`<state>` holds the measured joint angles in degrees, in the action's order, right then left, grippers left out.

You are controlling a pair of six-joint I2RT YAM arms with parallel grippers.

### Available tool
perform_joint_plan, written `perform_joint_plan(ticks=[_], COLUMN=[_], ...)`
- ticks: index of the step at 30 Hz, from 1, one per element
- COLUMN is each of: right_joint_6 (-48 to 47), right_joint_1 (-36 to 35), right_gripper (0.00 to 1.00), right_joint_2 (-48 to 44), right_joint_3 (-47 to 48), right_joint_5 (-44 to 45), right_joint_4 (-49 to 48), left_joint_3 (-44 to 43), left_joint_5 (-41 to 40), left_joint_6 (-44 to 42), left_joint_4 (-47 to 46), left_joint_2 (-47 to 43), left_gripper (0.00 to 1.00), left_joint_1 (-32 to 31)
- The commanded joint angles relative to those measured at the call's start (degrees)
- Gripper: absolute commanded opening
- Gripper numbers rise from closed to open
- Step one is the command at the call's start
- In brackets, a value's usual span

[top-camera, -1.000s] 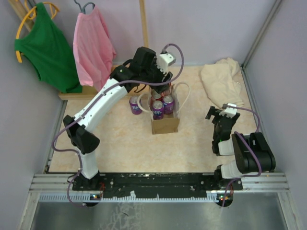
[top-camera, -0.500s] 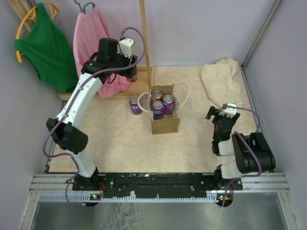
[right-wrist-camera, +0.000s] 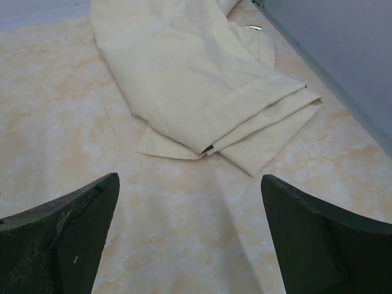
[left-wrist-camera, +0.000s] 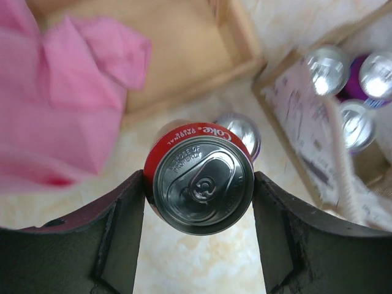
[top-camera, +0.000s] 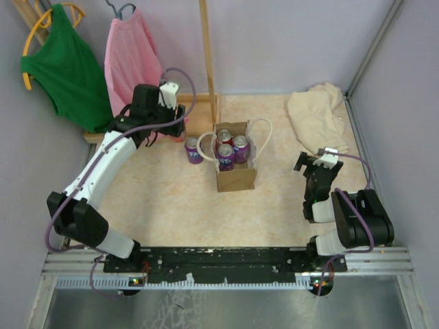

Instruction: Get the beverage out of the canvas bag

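the pale marbled surface (top-camera: 171, 199) carries a cream cloth heap (top-camera: 315, 116) at the far right, and a pink shirt (top-camera: 134, 65) hangs at the far left. the tan canvas bag (top-camera: 236, 177) stands near the middle with its mouth open upward.

the left arm (top-camera: 103, 164) reaches to the far left of the bag. its left fingers (left-wrist-camera: 116, 239) pinch a red coke can (left-wrist-camera: 202, 184) from both sides. this beverage is already outside the bag, to the left of it and close to the wooden base (left-wrist-camera: 177, 55) under the shirt. the long axis of the can is upright, with its lid turned toward the wrist camera. i cannot tell if its bottom touches the surface.

a purple can (top-camera: 193, 150) stands on the surface just beside the bag. in the left wrist view it shows partly behind the held can, on the side toward the bag. so i judge that the put-down spot should lie away from the bag, so as not to knock this one. three cans (top-camera: 240, 144) remain inside the bag.

the right fingers (right-wrist-camera: 61, 239) are spread with nothing between them, well apart from the bag, so the left arm is the nearer one. only the top view shows both arms, and only the wrist view shows the grip itself.
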<state>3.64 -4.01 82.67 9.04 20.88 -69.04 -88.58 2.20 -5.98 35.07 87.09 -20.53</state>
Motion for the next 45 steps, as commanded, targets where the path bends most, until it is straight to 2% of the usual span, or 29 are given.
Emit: perform_joint_plan(ticks=[1,7,15,24,34,35,39,45], right_joint_6=[-0.78,-0.77,-0.78,-0.76,-0.74,-0.74,-0.81,-0.77], right_joint_1=[-0.50,-0.43,-0.48,-0.47,-0.48,-0.47,-0.47,-0.49], right_gripper=[0.99,0.99,0.99,0.99,0.99,0.99,0.99,0.99], right_joint_2=[0.47,0.47,0.47,0.48,0.47,0.42,0.46,0.47], right_joint_3=[0.72,0.72,0.72,0.72,0.67,0.71,0.72,0.72], right_joint_5=[0.97,1.04,1.04,1.03,1.08,1.07,1.03,1.08], right_joint_4=[-2.42,-2.42,-2.43,-2.42,-2.43,-2.47,-2.46,-2.46], left_joint_3=[9.67,19.64,24.73,25.24,24.34,24.54,25.36,26.57], left_joint_5=[-5.10,-5.60,-2.21,0.49,1.72,1.73,0.89,-0.02], left_joint_6=[3.99,6.59,8.23,9.45,10.77,10.99,11.96,12.26], left_joint_4=[-7.81,-11.62,-17.61,-22.29,-20.77,-20.63,-19.50,-18.39], left_joint_2=[-5.95,-10.67,-8.31,-2.76,1.72,1.83,1.69,0.60], left_gripper=[0.00,0.00,0.00,0.00,0.00,0.05,0.42,0.58], left_joint_1=[-0.05,0.70,5.09,7.97,8.47,8.44,8.48,8.41])
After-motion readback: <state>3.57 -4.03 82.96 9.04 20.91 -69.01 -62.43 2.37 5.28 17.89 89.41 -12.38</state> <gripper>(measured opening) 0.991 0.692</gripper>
